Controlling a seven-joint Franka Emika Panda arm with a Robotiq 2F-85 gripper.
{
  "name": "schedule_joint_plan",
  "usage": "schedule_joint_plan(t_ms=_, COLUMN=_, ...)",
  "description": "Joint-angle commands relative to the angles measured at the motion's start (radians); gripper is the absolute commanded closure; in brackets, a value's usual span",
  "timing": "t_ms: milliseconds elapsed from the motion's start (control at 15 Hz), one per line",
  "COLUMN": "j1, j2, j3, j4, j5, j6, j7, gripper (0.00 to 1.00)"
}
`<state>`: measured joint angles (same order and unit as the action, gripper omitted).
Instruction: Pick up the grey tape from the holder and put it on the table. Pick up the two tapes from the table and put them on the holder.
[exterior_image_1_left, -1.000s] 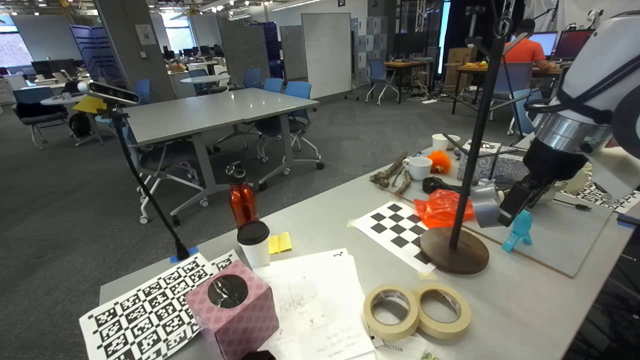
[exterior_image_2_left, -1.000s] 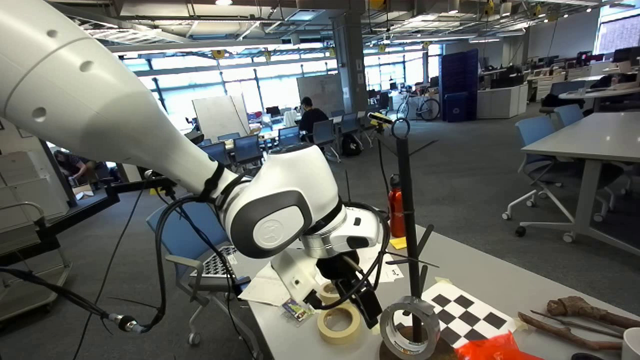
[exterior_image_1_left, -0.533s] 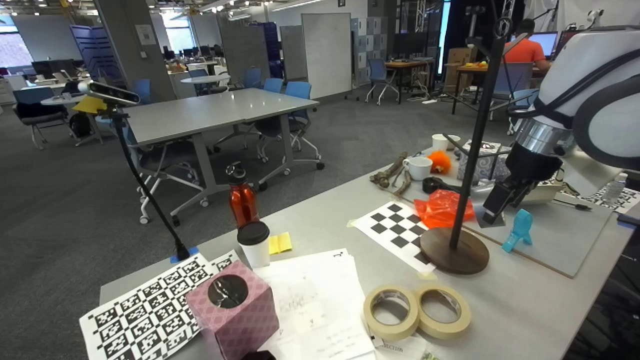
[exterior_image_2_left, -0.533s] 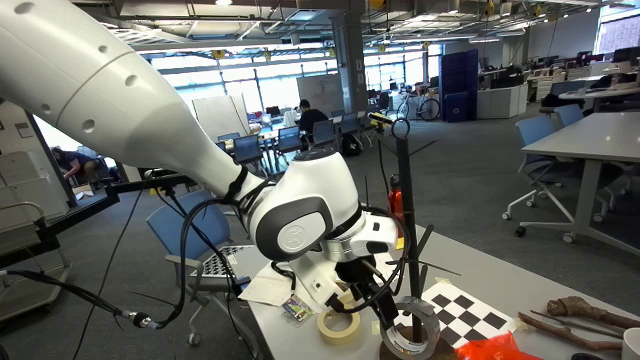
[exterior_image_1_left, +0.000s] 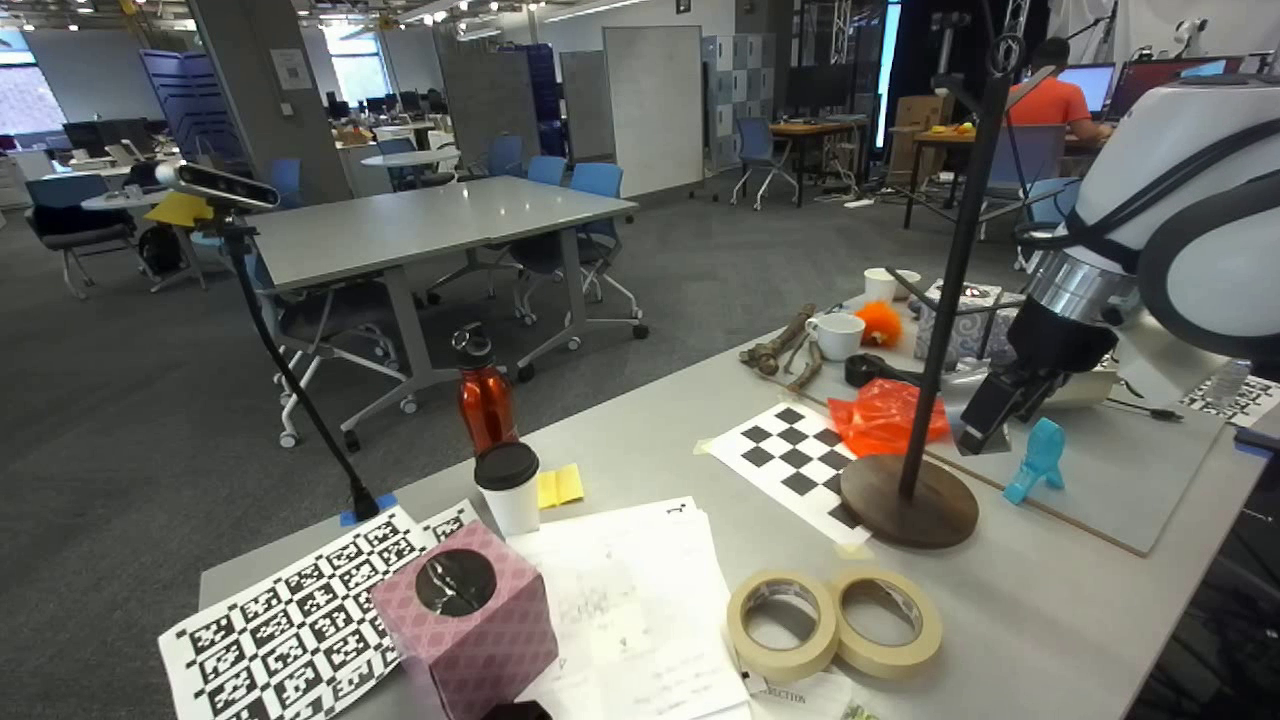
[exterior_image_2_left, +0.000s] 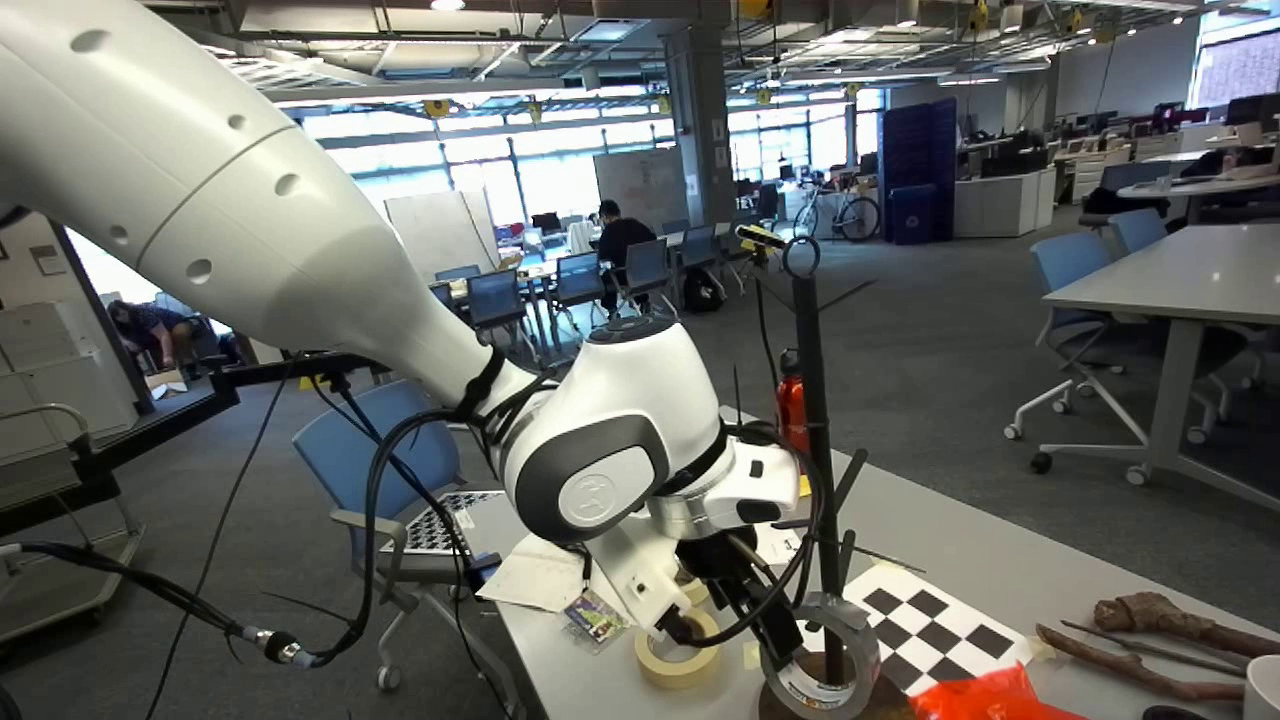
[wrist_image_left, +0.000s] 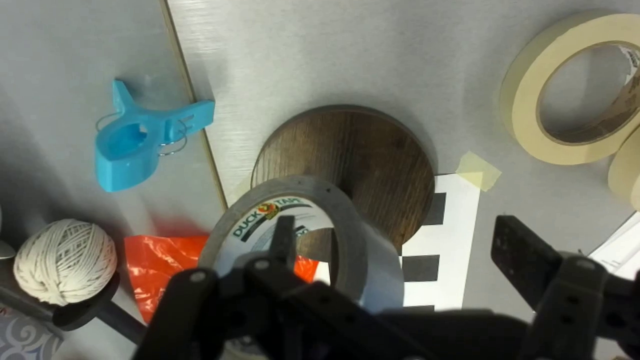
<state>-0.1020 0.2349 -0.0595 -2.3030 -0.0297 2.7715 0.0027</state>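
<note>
End effector (wrist_image_left: 396, 235) with jaws apart, grey tape (wrist_image_left: 353, 245) partly hidden behind it in wrist view.

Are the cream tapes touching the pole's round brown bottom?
Apart. In the wrist view, table shows between the brown bottom and both cream tapes.

Site is an open-plan office-laboratory: blue wheeled chairs (exterior_image_2_left: 1070, 265), a tall pale whiteboard (exterior_image_1_left: 655, 110), lit flat monitors (exterior_image_1_left: 1090, 85), a white jointed robot arm (exterior_image_2_left: 320, 230).
</note>
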Motion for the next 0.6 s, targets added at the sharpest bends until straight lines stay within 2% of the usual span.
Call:
schedule_joint_plan(t_ms=0, j1=0.009, j2=-0.001, j3=-0.008, j4=0.001, j5=0.004, j6=-0.003, j7=-0.003, gripper=0.0)
schedule_joint_plan(t_ms=267, j1=0.007, j2=-0.02, j3=-0.001, j4=-0.034, j5=0.019, j6=0.075, j7=-0.006, gripper=0.0)
schedule_joint_plan(t_ms=533, j1=0.009, j2=-0.014, j3=-0.007, j4=-0.074, j5=0.012, j6=0.217, j7=0.005, gripper=0.0)
